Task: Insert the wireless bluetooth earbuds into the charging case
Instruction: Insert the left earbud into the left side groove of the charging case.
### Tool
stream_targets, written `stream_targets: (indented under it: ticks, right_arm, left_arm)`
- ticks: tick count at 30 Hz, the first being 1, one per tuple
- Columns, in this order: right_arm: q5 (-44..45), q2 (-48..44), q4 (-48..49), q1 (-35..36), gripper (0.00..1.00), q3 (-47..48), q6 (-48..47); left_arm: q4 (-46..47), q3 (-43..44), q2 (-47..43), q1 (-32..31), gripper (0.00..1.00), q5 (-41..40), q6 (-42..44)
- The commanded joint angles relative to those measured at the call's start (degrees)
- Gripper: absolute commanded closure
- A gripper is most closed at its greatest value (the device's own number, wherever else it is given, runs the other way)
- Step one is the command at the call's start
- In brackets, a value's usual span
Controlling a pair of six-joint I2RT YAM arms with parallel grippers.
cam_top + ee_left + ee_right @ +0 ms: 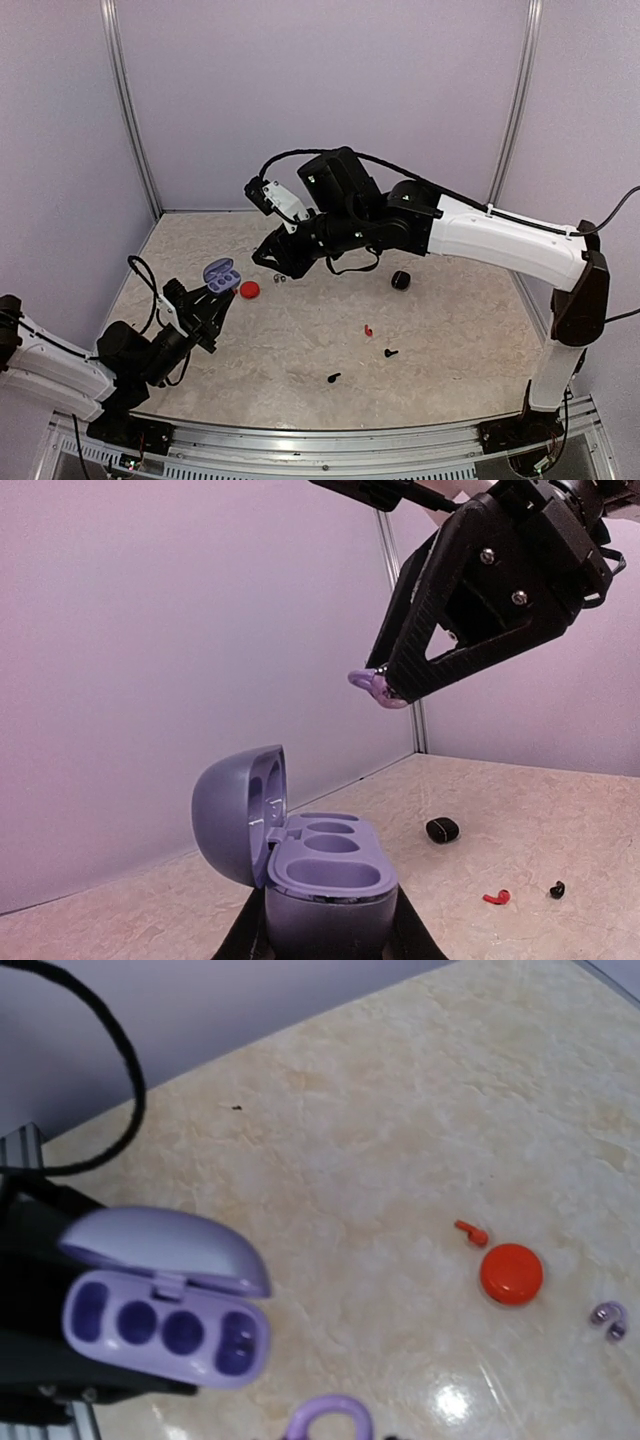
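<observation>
- At the left of the table point(450, 330), my left fingers point(213, 296) are closed on the base of the lilac case point(325, 880) and hold it upright, off the surface.
- Its lid is swung back, and the wells I can see hold nothing.
- My right fingers point(398, 675) are pinched together on a lilac earbud point(378, 687) right at their tips.
- That earbud hangs in the air above the open case. In the left wrist view it sits a little to the right of the case and is not touching it.
- A second lilac earbud point(608, 1318) lies on the table near the red case point(511, 1273), which is shut.
- A red earbud point(470, 1230) lies just beside the red case on its other side, not touching it.
- The other red earbud point(368, 330) lies mid-table, well apart from all the cases.
- A black earbud point(390, 352) lies near that red one, and the other black earbud point(333, 378) is closer to my edge.
- The black case point(401, 280) sits shut below my right arm, apart from all the earbuds.
</observation>
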Motion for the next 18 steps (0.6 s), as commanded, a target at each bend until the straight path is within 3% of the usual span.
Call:
stream_targets:
  ticks: [1, 18]
  right_arm:
    - [-1.78, 1.21, 2.79, 0.93, 0.76, 2.9, 1.2]
    - [-1.83, 6.75, 3.64, 3.4, 0.77, 8.08, 1.48]
  left_arm:
    - [5.73, 1.89, 2.38, 0.03, 1.0, -1.4, -1.0]
    - [12.73, 4.36, 10.09, -0.56, 1.0, -2.81, -4.13]
